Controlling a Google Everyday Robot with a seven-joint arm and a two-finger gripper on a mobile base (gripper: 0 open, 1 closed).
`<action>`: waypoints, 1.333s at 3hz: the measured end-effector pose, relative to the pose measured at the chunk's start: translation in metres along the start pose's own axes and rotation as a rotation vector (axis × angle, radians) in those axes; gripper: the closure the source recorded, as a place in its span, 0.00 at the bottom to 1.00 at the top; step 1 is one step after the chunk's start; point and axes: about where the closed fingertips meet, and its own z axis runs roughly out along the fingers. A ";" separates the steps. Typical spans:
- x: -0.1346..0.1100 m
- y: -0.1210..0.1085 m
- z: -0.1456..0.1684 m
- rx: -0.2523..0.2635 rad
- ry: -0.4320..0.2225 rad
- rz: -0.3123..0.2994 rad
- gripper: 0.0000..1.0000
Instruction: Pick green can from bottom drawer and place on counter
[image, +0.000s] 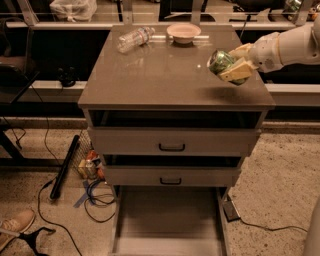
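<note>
My gripper (231, 64) comes in from the right on a white arm and is shut on the green can (218, 61). It holds the can on its side, a little above the right part of the counter (170, 75); a shadow lies on the top below it. The bottom drawer (167, 220) is pulled out at the foot of the cabinet and its floor shows nothing in it.
A clear plastic bottle (134, 38) lies at the back left of the counter and a pale bowl (183, 32) stands at the back middle. Two upper drawers with black handles (171, 147) are slightly open. Cables, a black bar (64, 167) and small items lie on the floor left.
</note>
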 end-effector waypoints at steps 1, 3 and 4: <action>-0.001 0.002 0.020 -0.027 0.001 0.019 1.00; -0.007 -0.002 0.045 -0.059 0.007 0.031 0.82; -0.007 -0.004 0.055 -0.074 0.022 0.036 0.59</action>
